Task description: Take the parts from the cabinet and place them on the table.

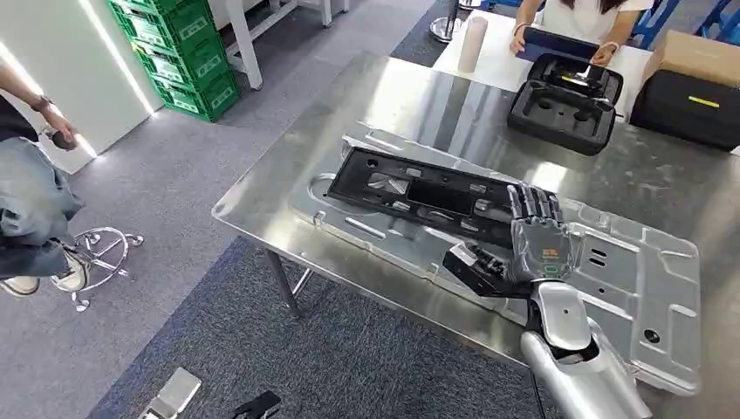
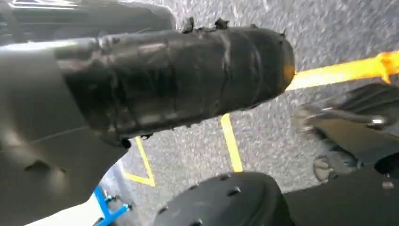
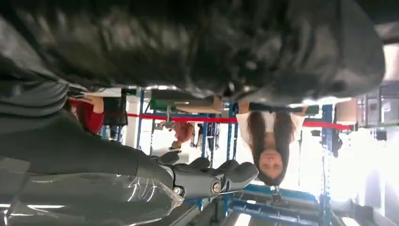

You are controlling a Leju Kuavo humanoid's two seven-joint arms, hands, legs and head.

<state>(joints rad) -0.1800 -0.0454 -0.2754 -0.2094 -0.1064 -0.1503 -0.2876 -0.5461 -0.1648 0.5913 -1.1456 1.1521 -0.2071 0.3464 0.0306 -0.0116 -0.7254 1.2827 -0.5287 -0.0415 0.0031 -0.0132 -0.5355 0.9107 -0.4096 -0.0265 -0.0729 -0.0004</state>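
**Right hand flat over parts on the steel table**

While the silver part point(image 1: 611, 288) lies flat on the steel table point(image 1: 288, 157), the head view shows the long black part point(image 1: 419, 194) resting on top of it, and the right hand point(image 1: 537, 240) lies over the black part's near end, fingers stretched out and apart, gripping nothing. A seated person point(image 1: 585, 17) is at the far table.

From the left wrist, the left hand point(image 2: 155, 80) hangs above grey floor with yellow lines point(image 2: 230, 141); whether its fingers are apart or together cannot be told.

From the right wrist, dark fingers point(image 3: 226, 172) extend straight.
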